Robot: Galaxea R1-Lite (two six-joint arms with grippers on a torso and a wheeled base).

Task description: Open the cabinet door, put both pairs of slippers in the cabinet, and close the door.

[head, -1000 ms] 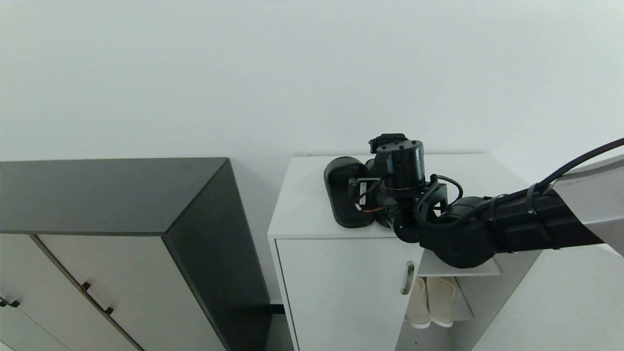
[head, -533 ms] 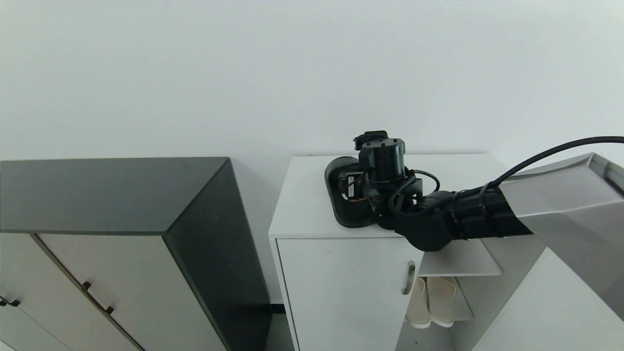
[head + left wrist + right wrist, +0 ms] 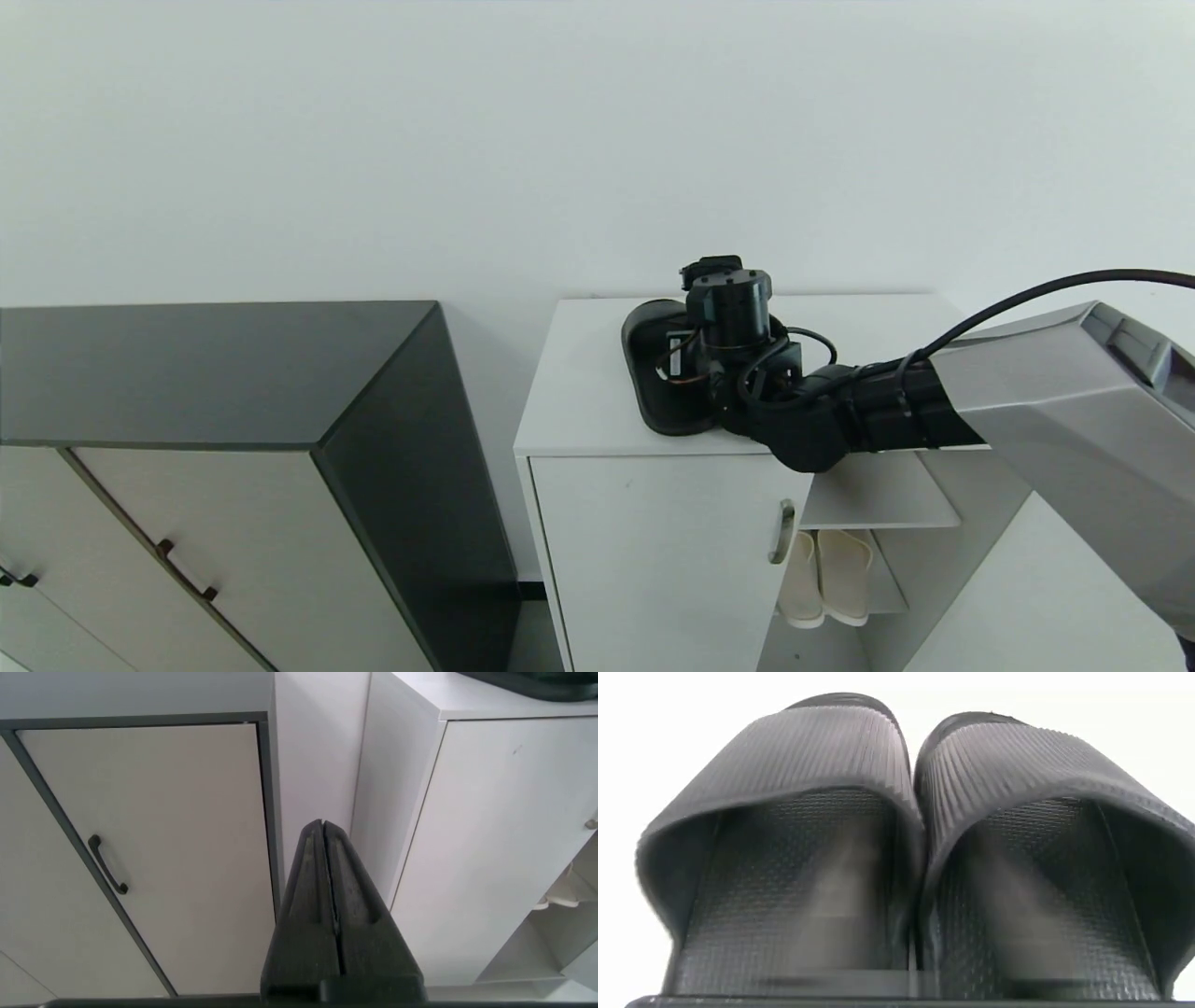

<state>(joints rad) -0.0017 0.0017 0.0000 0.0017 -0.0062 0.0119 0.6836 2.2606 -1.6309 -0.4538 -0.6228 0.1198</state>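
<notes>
Right arm (image 3: 868,415) outstretched over black slippers (image 3: 651,359)

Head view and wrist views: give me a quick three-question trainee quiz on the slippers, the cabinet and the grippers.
1. True or false: the black slippers lie on top of the white cabinet.
2. Where are the white slippers? A: on the dark cabinet. B: on a shelf inside the white cabinet. C: on the floor.
3. Fill in: the left gripper is ___ (open or shut).
Key: 1 true; 2 B; 3 shut.
</notes>
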